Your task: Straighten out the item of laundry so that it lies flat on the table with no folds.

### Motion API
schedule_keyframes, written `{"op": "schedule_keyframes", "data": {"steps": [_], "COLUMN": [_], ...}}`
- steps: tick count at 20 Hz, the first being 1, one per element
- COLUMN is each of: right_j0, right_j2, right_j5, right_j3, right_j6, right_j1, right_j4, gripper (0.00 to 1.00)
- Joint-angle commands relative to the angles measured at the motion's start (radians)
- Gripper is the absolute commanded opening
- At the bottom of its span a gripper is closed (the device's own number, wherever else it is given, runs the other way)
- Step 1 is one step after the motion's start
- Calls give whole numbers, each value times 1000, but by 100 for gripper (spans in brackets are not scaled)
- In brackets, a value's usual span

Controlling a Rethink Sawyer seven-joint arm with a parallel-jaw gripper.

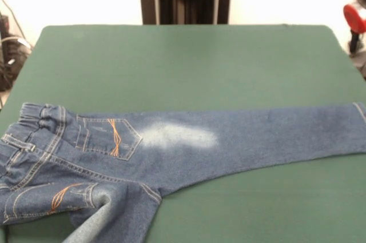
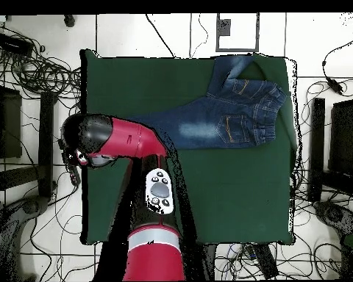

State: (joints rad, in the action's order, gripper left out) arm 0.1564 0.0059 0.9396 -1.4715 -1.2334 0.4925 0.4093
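Arm swung off the table's side; jeans partly spread, one leg still folded.

We cannot tell our gripper's state. The jeans (image 1: 171, 146) lie along the table's (image 1: 183, 60) camera-near edge, long axis across the table, waistband left in the front view. The other leg doubles over there. Soft, limp denim, moderately heavy; we judge its folded hem the best hold.

We see the jeans (image 1: 171, 151) as woven blue denim, matt, with a faded pale patch (image 1: 178, 136), orange stitching on the back pockets (image 1: 107, 135) and a gathered elastic waistband (image 1: 40, 116). Surface (image 1: 183, 66) is dark green felt-like cloth, matt, no sheen. Arm shell (image 2: 132, 139) looks like glossy red and black plastic.
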Motion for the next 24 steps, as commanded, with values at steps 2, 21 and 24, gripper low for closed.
{"op": "schedule_keyframes", "data": {"steps": [2, 21, 24], "right_j0": [-90, -469, -528], "right_j2": [105, -13, -3], "right_j5": [-12, 188, 230], "right_j3": [-33, 298, 404], "right_j6": [-56, 22, 50], "right_j1": [-69, 10, 3], "right_j4": [-39, -393, -435], "gripper": [100, 100, 100]}}
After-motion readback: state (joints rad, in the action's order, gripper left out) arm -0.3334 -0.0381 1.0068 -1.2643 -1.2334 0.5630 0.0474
